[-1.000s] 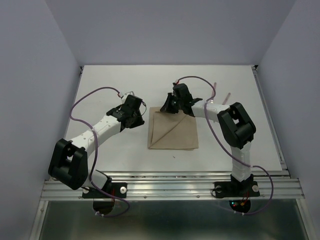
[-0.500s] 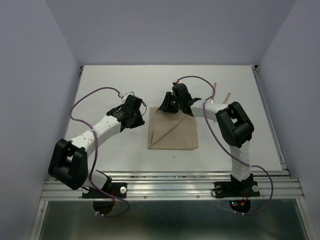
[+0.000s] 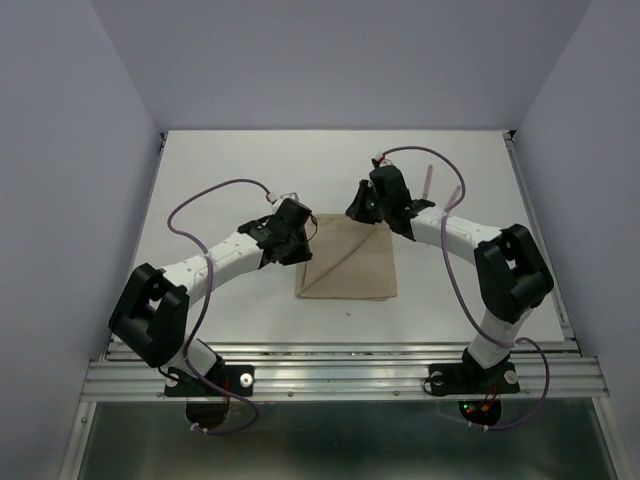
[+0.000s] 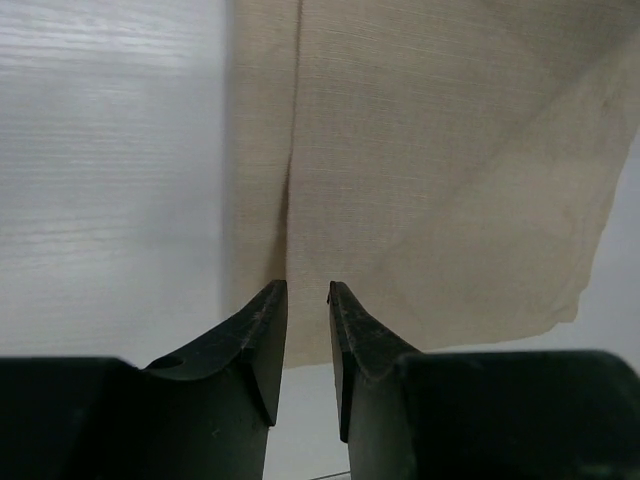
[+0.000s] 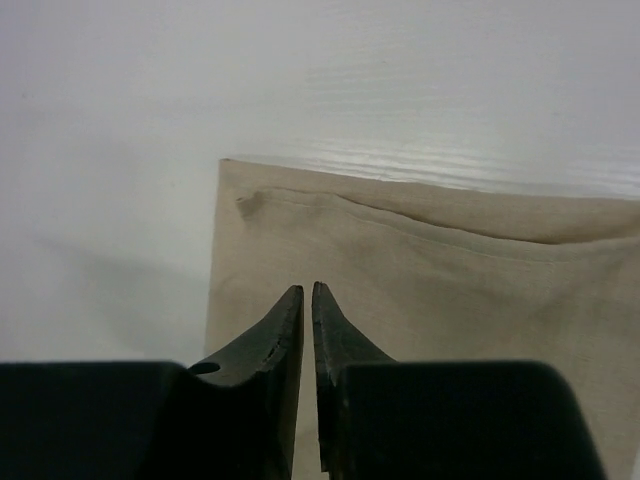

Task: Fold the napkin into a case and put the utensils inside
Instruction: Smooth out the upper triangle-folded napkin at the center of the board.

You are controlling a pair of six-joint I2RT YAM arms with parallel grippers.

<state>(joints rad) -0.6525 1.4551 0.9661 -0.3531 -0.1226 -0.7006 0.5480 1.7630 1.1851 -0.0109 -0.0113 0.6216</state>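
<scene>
The tan napkin lies folded flat mid-table, with a diagonal fold line across it. My left gripper hangs over its left edge, jaws open with nothing between them; in the left wrist view the napkin lies just below the gripper. My right gripper is above the napkin's far edge. In the right wrist view its jaws stand a thin slit apart over the cloth, holding nothing. The utensils show as two pinkish-red handles at the back right.
White tabletop with grey walls on three sides. A metal rail runs along the near edge. Purple cables loop off both arms.
My left arm has swung right to the napkin's left edge. My right gripper has shifted right along the far edge, away from the far-left corner. The napkin lies as before.
</scene>
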